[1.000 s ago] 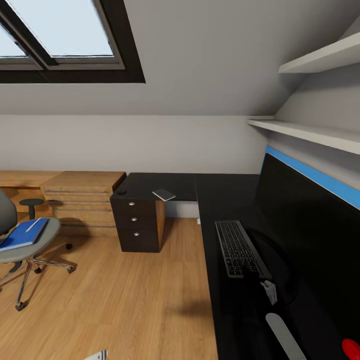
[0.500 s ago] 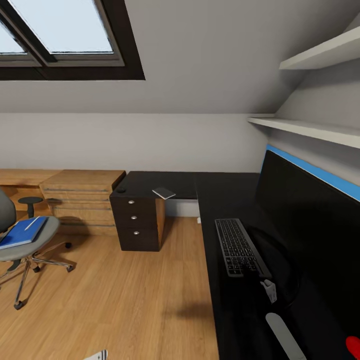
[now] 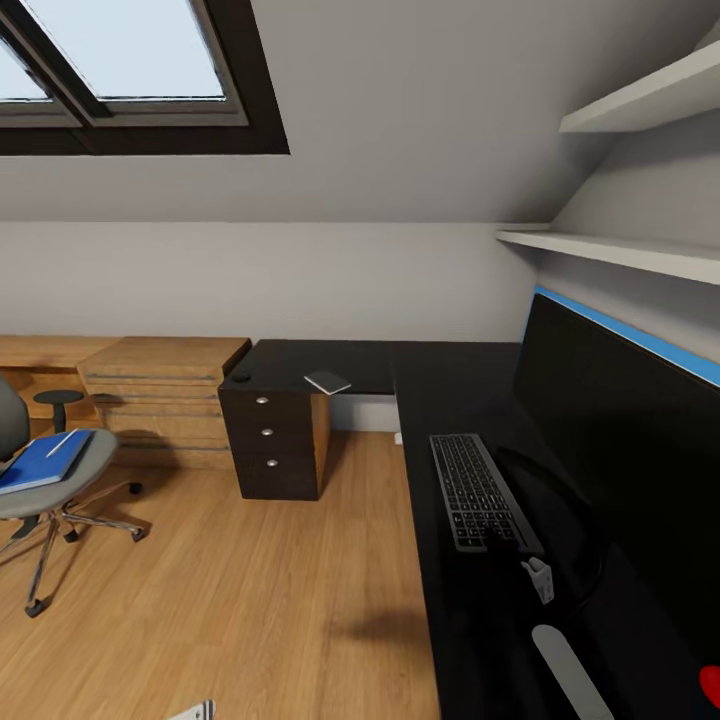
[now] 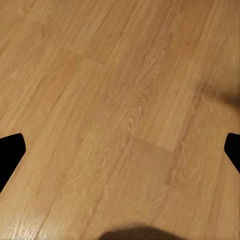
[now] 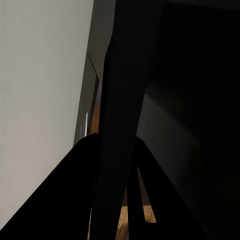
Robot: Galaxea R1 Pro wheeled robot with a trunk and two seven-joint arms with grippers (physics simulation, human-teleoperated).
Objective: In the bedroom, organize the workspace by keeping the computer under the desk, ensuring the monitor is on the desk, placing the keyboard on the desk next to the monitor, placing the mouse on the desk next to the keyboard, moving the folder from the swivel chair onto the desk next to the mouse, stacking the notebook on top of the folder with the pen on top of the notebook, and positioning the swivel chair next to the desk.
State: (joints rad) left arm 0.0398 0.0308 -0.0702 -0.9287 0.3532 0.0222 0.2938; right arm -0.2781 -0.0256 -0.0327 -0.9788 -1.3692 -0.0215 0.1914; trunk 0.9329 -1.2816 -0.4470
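The keyboard lies on the black desk in front of the monitor. At the desk's far corner lie the notebook and the mouse. The swivel chair stands on the floor at the left, away from the desk. It carries the blue folder with the pen on top. My right gripper is shut on a thin dark slab, apparently the keyboard's edge. My left gripper hangs open over the wood floor. The computer is out of view.
A dark drawer unit stands under the desk's far end. Low light-wood cabinets run along the back wall. Two white shelves jut out above the monitor. Open wood floor lies between chair and desk.
The whole picture has shifted slightly, so the camera has moved. The chair now sits a little further left in the view. Nothing on the desk has moved.
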